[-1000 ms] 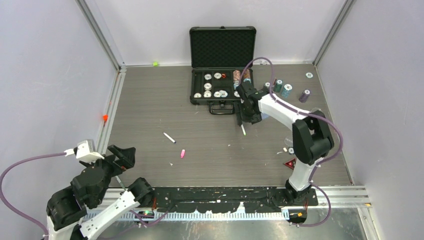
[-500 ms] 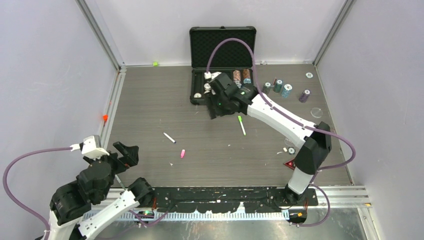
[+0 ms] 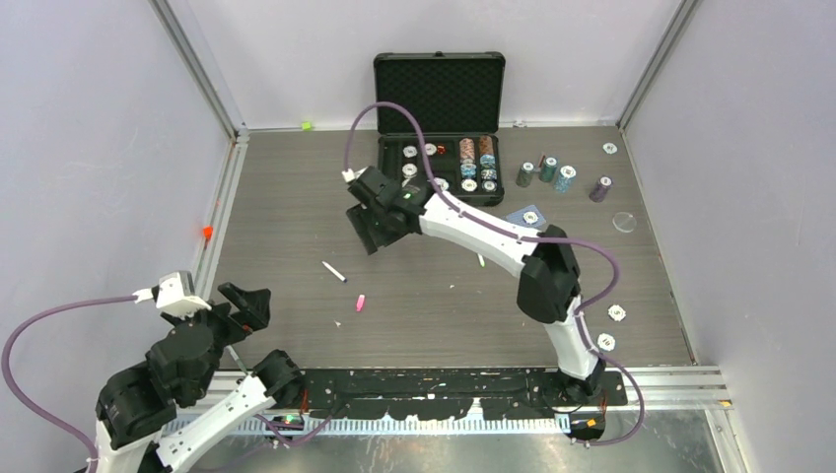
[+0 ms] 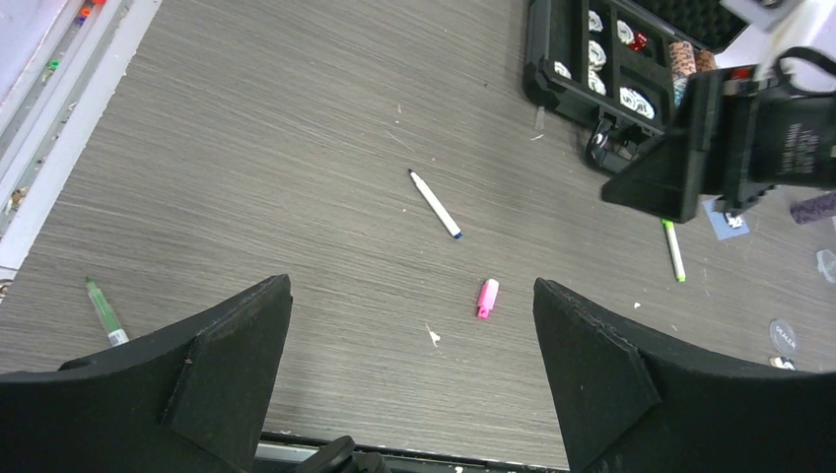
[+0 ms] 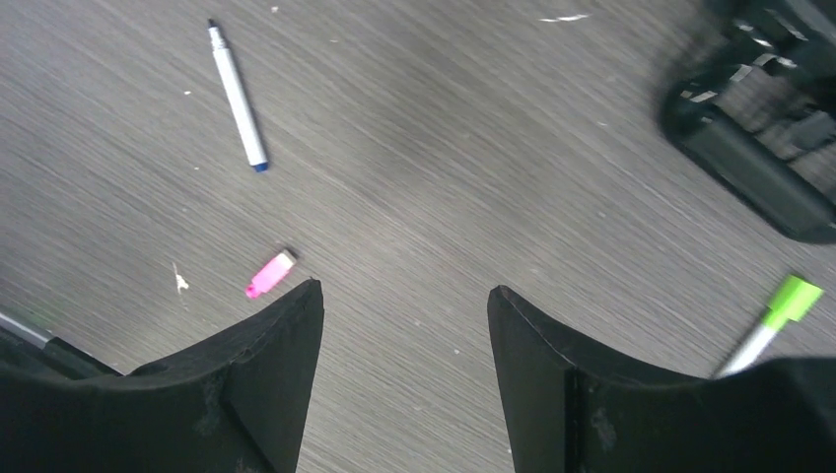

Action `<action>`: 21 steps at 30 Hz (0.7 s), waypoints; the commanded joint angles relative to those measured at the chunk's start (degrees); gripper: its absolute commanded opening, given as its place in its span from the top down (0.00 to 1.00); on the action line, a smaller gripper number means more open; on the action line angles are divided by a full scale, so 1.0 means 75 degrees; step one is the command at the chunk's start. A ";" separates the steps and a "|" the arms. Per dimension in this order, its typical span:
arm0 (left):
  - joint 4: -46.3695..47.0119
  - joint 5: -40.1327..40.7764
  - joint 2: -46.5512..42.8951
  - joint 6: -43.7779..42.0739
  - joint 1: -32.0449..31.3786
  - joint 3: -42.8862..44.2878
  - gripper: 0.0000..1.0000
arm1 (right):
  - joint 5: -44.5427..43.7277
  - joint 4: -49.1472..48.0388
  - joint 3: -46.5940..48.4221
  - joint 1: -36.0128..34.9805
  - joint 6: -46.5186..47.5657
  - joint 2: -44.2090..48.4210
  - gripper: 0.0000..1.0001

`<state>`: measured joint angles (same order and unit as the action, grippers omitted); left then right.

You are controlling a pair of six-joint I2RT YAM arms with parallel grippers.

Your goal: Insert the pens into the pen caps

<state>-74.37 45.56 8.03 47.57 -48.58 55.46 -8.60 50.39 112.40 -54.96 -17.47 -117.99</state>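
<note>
A white pen with a dark tip lies on the table left of centre; it also shows in the left wrist view and the right wrist view. A pink cap lies loose just near of it. A white pen with a neon green cap on it lies further right, partly under the right arm. A thin greenish-grey pen lies by the left arm. My right gripper hovers open and empty beyond the white pen. My left gripper is open and empty at the near left.
An open black case with poker chips stands at the back centre. Chip stacks and a blue card are to its right. Loose chips lie at the near right. A small green object sits by the back wall.
My right arm has swung left from the front of the case to above the table's left-centre, empty. The green-capped pen stays where it lay. My left arm has barely moved.
</note>
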 commanded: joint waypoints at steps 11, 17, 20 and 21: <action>0.0242 0.0310 -0.0768 0.0008 0.0000 -0.0036 0.08 | 0.0293 -0.0180 0.2179 -0.0755 -0.0236 -0.1979 0.39; 0.0269 0.0258 -0.0605 -0.0032 -0.0004 -0.0040 0.08 | 0.0491 -0.0190 0.2955 -0.0879 -0.0257 -0.2757 0.42; 0.0294 0.0243 -0.0598 -0.0050 -0.0003 -0.0053 0.08 | 0.0568 -0.0180 0.3204 -0.0918 -0.0277 -0.3089 0.44; 0.0293 0.0240 -0.0618 -0.0050 -0.0001 -0.0048 0.08 | 0.0588 -0.0174 0.3250 -0.0927 -0.0283 -0.3158 0.45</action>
<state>-74.35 46.04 2.61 47.55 -48.58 55.29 -5.32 49.91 132.44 -61.34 -18.72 -140.51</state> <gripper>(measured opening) 0.919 0.566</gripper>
